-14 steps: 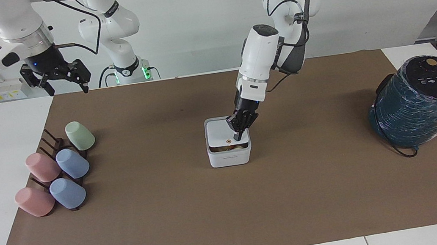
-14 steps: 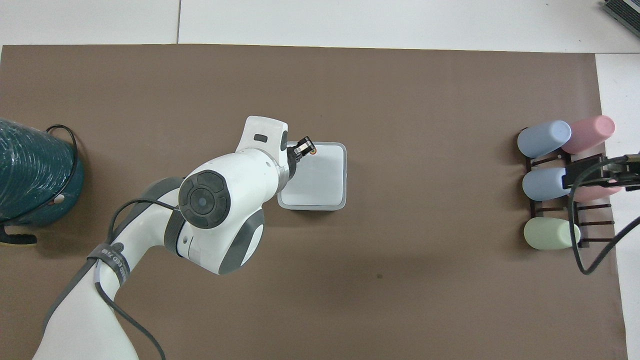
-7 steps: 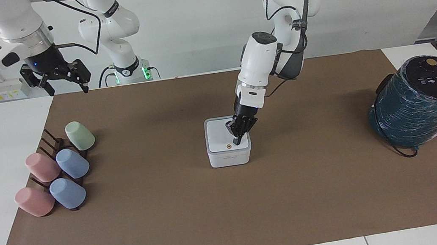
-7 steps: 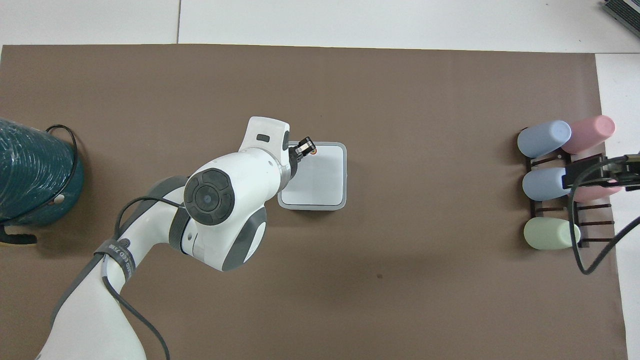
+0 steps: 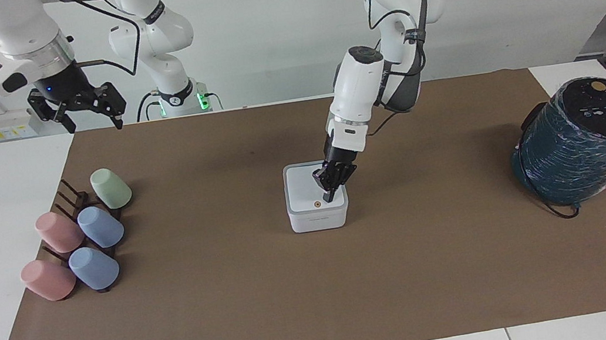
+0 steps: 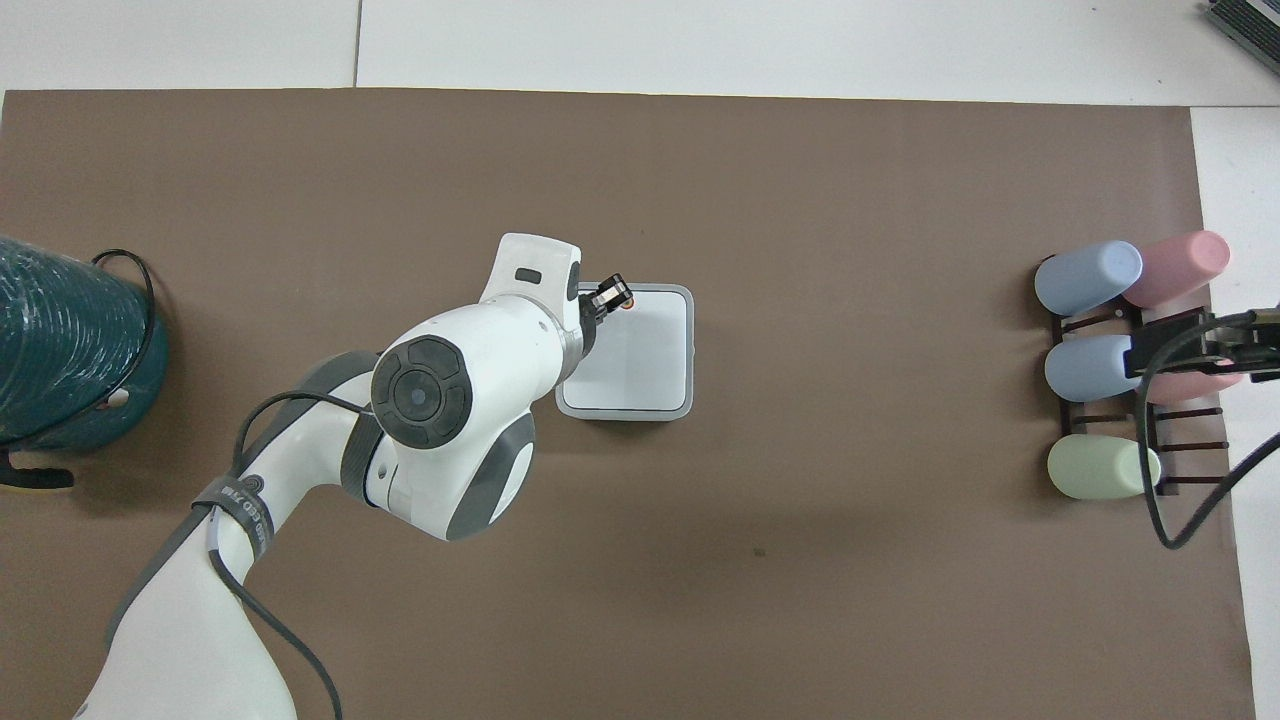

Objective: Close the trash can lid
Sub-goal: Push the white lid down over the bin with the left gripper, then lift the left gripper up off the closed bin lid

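on brown paper (image 5: 238,297), narrow left tool (image 5: 329,195) presses shut lid (image 5: 306,190); right tool (image 5: 87,114) wide.

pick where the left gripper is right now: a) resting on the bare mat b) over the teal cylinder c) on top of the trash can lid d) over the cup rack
c: the left gripper points down onto the lid, which lies flat on the trash can, close to its orange dot.

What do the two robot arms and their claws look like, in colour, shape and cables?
Both arms have glossy white rounded shells with dark grey joint sections. The left arm carries a black cable and a strap with white lettering; its left claw is small and black. The right claw is black with spread prongs, below a silver ring and a small black oval panel.
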### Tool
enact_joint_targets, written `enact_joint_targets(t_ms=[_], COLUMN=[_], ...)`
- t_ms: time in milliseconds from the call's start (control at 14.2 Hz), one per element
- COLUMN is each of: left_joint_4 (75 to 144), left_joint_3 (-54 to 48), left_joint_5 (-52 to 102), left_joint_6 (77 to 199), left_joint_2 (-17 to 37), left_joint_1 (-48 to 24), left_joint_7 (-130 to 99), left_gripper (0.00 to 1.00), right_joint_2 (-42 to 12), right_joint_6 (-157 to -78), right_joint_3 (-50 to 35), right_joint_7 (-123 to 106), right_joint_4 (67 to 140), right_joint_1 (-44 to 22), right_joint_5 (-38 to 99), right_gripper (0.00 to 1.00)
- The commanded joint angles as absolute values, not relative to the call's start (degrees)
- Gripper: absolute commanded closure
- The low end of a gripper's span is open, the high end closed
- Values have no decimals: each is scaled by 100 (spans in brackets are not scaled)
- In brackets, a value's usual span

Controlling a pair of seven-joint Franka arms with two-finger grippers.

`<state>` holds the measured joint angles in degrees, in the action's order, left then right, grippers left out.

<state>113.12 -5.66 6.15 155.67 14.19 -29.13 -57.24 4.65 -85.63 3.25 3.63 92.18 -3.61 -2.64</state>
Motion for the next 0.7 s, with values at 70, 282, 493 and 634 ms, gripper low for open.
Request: enact_joint_targets(t_ms=[70, 282, 493, 634], left_joint_4=[11242, 10873, 10504, 10459], left_joint_3=[-519, -519, -510, -510], left_joint_5=[642, 642, 642, 642], left_joint_6=[15654, 15199, 14539, 14397], left_joint_2=[1819, 1811, 1776, 1740], left_joint_1=[-3041, -2989, -2953, -2953], left_joint_7=[-5678, -5669, -5669, -5669], left_gripper=[100, 100, 99, 99], right_joint_2=[598, 598, 598, 598], right_joint_6=[-8578, -8578, -8578, -8578], right_joint_3=[299, 299, 299, 299], right_joint_7=[246, 246, 246, 246], right_joint_4=[9360, 9360, 9360, 9360], right_joint_1=[-325, -325, -325, -325], right_joint_5=[-246, -246, -246, -246], right_gripper=[0, 0, 0, 0])
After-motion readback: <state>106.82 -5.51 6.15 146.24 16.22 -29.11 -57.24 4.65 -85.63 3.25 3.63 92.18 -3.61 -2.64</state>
